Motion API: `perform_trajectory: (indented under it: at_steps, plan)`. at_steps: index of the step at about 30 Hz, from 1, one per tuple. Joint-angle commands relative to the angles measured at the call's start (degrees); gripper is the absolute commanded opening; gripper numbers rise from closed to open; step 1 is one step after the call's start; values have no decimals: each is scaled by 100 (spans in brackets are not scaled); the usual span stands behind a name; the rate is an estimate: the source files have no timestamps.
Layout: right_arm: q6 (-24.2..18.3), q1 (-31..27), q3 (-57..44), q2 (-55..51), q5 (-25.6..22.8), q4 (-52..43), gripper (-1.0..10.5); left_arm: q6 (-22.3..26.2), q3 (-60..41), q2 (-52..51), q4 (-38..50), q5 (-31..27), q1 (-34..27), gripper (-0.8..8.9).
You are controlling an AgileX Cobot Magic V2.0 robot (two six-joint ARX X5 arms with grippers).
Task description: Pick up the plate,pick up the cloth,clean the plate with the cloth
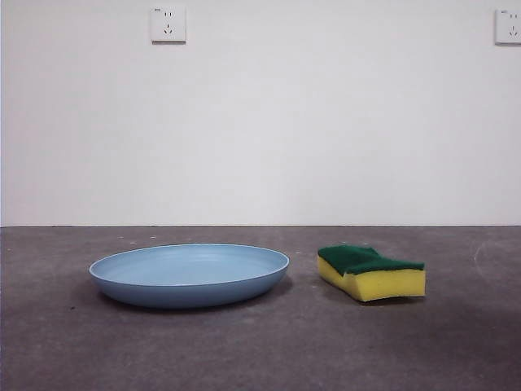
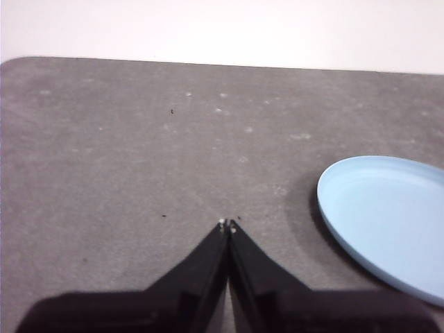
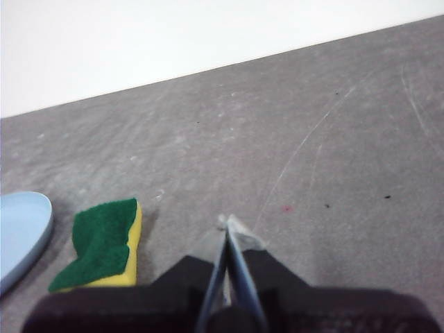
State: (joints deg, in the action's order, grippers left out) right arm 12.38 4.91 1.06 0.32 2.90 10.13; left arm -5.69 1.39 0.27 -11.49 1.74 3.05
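Plate (image 1: 189, 274) lay flat, rim up — bare inside. Sponge (image 1: 372, 273) beside it, green face up, long axis pointing away from plate. Left gripper (image 2: 227, 225) and right gripper (image 3: 227, 223) pressed together — holding nothing.

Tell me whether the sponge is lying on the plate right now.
No: the sponge lies on the table beside the plate, with a gap between them.

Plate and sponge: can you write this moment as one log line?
plate: flat on table | sponge: beside it, untouched | left tool: shut, empty | right tool: shut, empty
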Motion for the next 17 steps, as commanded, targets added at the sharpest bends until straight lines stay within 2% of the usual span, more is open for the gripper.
perform_trajectory:
  at_steps: [1, 7, 13, 17]
  plan:
    - [417, 9, 85, 118, 9, 118, -9, -542, -4, -4, -13, 13, -15, -7]
    - [1073, 9, 780, 782, 55, 286, -9, -1499, 334, 151, -66, 225, -15, -7]
    - [1043, 9, 1897, 1928, 570, 535, -9, -1574, 890, 846, -286, 699, -15, -7]
    - [667, 9, 2758, 2806, 1058, 997, -8, -1539, 1331, 1539, -404, 1113, -15, -7]
